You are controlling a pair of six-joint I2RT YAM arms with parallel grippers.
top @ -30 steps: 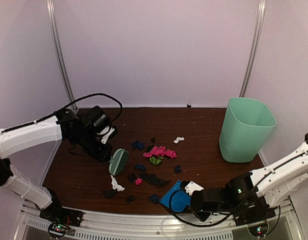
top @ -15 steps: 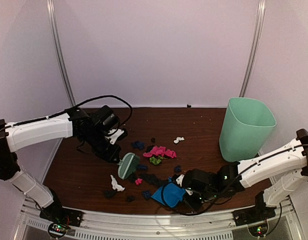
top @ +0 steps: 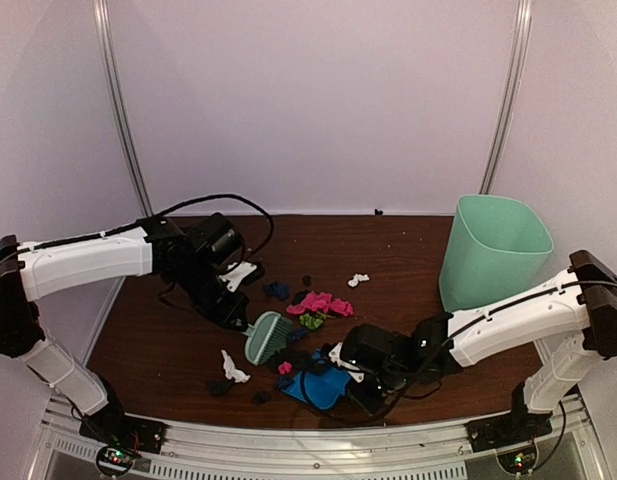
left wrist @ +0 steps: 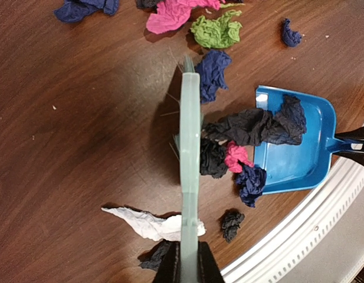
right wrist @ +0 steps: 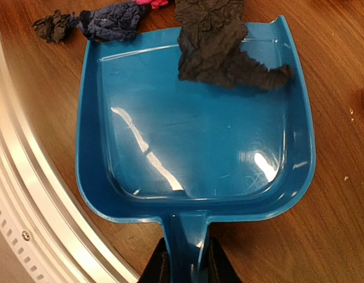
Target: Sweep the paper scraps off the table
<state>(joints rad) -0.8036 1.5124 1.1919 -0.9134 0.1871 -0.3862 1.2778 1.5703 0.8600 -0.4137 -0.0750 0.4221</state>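
My left gripper [top: 238,315] is shut on the handle of the mint-green brush [top: 266,337], which stands on edge on the table [top: 408,250]. In the left wrist view the brush [left wrist: 189,165] presses black [left wrist: 213,158], pink [left wrist: 236,156] and dark blue [left wrist: 251,181] paper scraps against the mouth of the blue dustpan [left wrist: 299,159]. My right gripper [right wrist: 187,268] is shut on the dustpan's handle, with the pan [right wrist: 199,135] flat on the table. A long black scrap [right wrist: 220,47] lies over its front lip. Pink [top: 318,302] and green [top: 311,321] scraps lie behind the brush.
A mint-green bin [top: 491,258] stands at the right. A white scrap [left wrist: 143,223] and a small black one [left wrist: 231,223] lie near the brush handle, close to the silver rail [right wrist: 28,194]. Another white scrap [top: 359,280] and a dark blue one [top: 277,290] lie farther back.
My left arm swept the brush right toward the dustpan, pushing scraps along. My right arm slid the dustpan left to meet them. A black scrap now lies over the pan's lip.
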